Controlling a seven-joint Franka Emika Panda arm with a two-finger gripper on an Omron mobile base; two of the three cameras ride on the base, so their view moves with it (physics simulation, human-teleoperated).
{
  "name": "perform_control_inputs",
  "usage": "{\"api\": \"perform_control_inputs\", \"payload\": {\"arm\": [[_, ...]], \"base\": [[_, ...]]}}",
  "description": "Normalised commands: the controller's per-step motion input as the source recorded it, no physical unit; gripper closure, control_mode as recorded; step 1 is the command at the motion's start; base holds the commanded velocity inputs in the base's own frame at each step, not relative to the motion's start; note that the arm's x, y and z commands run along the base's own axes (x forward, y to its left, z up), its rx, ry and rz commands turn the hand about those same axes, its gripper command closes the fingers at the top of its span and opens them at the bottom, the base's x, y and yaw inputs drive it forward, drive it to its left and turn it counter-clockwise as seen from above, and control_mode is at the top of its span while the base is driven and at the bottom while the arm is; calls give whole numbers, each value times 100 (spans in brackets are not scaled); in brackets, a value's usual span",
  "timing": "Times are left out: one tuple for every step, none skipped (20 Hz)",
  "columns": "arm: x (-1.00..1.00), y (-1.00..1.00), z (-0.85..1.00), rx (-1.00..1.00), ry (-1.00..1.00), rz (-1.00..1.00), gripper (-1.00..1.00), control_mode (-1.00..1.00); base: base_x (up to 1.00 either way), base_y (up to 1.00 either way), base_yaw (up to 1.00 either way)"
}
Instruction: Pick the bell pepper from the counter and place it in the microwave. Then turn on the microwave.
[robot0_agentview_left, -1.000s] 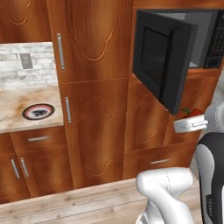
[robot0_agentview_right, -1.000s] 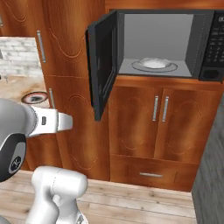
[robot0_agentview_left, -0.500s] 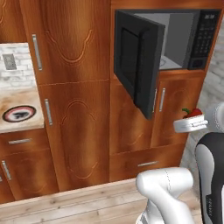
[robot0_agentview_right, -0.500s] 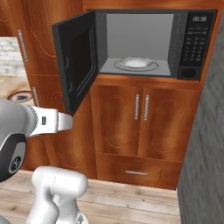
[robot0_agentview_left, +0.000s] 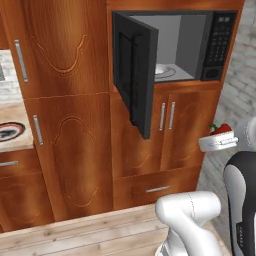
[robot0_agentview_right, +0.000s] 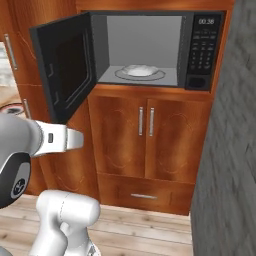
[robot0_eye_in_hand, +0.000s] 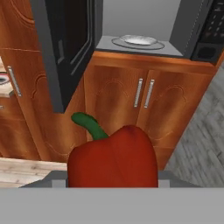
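Note:
The red bell pepper (robot0_eye_in_hand: 114, 158) with its green stem sits right in front of the hand camera, held in my gripper (robot0_agentview_left: 220, 136), which is shut on it. Its fingertips are visible on either side of the fruit. In the left base view the bell pepper (robot0_agentview_left: 222, 129) peeks out above the white hand, low and to the right of the microwave (robot0_agentview_left: 218, 46). The microwave (robot0_agentview_right: 202, 50) stands with its black door (robot0_agentview_right: 64, 65) swung wide to the left, showing a grey interior and glass turntable (robot0_agentview_right: 140, 72). The counter (robot0_agentview_left: 12, 144) lies far off to the left.
A red-rimmed dark plate (robot0_agentview_left: 8, 131) rests on the counter. Below the microwave are two wooden cabinet doors (robot0_agentview_right: 145, 137) with bar handles and a drawer (robot0_agentview_right: 144, 189). A tall wooden cabinet (robot0_agentview_left: 67, 115) is on the left and a grey wall (robot0_agentview_right: 230, 150) close on the right.
The whole picture has shifted: the base has driven right, bringing the open microwave to the middle and pushing the counter to the left edge. The pepper stays in the gripper.

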Motion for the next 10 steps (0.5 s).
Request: {"api": "perform_control_inputs", "payload": {"arm": [[0,0,0,0,0,0,100,100],[0,0,0,0,0,0,100,100],[0,0,0,0,0,0,100,100],[0,0,0,0,0,0,100,100],[0,0,0,0,0,0,100,100],[0,0,0,0,0,0,100,100],[0,0,0,0,0,0,100,100],[0,0,0,0,0,0,100,100],[0,0,0,0,0,0,100,100],[0,0,0,0,0,0,100,100]], "base": [[6,-33,0],[6,-31,0],[8,-33,0],[8,-33,0],[11,-31,0],[13,-32,0],[15,-35,0],[14,-35,0],[15,-32,0],[17,-32,0]]}}
